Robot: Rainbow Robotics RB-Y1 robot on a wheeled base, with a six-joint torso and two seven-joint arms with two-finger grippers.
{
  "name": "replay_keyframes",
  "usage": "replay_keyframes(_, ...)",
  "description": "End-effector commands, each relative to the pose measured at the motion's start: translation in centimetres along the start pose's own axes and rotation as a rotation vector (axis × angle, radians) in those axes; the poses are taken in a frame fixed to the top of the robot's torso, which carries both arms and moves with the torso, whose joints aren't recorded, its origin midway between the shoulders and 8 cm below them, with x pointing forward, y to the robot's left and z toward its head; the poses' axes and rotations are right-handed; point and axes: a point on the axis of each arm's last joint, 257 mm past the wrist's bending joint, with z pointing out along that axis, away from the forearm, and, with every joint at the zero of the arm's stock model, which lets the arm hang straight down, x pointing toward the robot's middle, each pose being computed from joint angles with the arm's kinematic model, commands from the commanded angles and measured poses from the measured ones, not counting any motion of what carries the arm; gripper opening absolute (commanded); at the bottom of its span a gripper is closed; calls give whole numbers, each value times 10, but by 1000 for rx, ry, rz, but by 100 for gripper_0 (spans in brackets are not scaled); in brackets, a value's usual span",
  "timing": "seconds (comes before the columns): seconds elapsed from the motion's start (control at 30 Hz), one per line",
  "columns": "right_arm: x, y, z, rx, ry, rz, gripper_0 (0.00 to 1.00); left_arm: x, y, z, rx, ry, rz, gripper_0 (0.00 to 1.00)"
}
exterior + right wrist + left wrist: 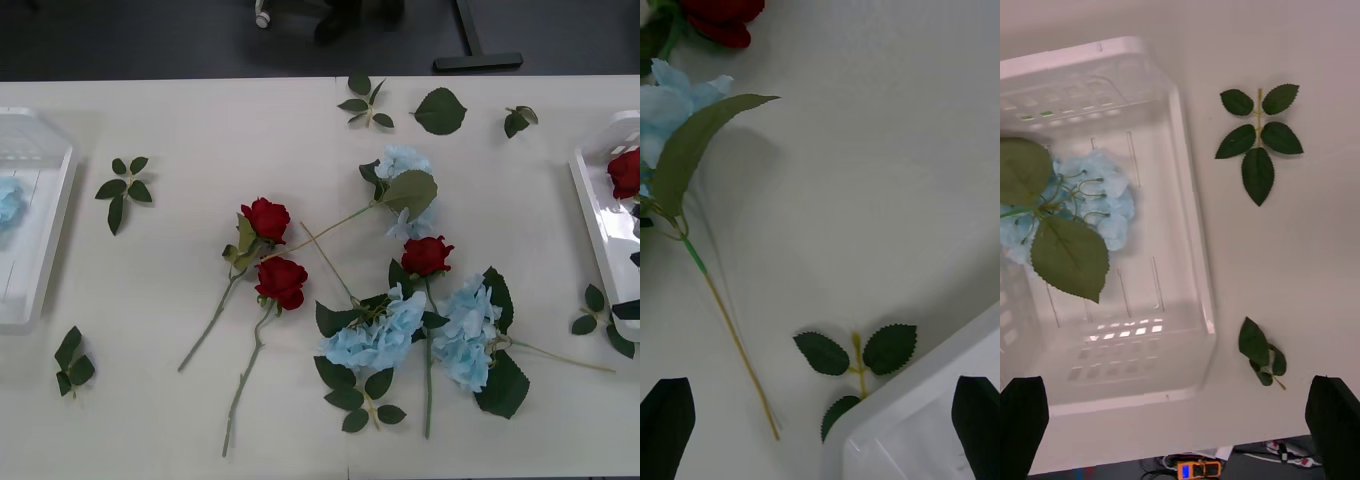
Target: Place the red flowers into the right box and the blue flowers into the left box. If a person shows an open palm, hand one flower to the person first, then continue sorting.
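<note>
The right gripper (820, 427) is held with its jaws spread and empty above the rim of the right box (925, 390); the left gripper (1180, 427) is likewise held spread and empty over the left box (1187, 225). One of the blue flowers (1090, 202) is seen in the left box, one of the red flowers (625, 172) in the right. Three of each are left in a tangle on the white table (180, 130), among loose leaf sprigs (124, 190). Dark floor is seen beyond.

An office or lab (white table (150, 300), caster wheel (262, 17))
</note>
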Motion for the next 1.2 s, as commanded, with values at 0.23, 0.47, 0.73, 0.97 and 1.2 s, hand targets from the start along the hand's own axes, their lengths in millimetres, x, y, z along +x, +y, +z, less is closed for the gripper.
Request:
replay_keyframes(0.23,-3,35,21,-7,-80,4,100,-5,-69,-9,170,-9,-60,100)
replay_keyframes(0.47,-5,40,34,83,-93,-83,100,-4,-119,56,102,-33,-47,100)
replay_keyframes(0.73,4,37,39,170,-61,-201,100,12,-179,127,120,-79,-46,100)
replay_keyframes(0.97,11,73,48,146,-72,-227,100,12,-236,187,76,-115,53,100)
replay_keyframes(1.2,27,87,50,149,-47,-257,100,10,-279,220,-23,-119,191,100)
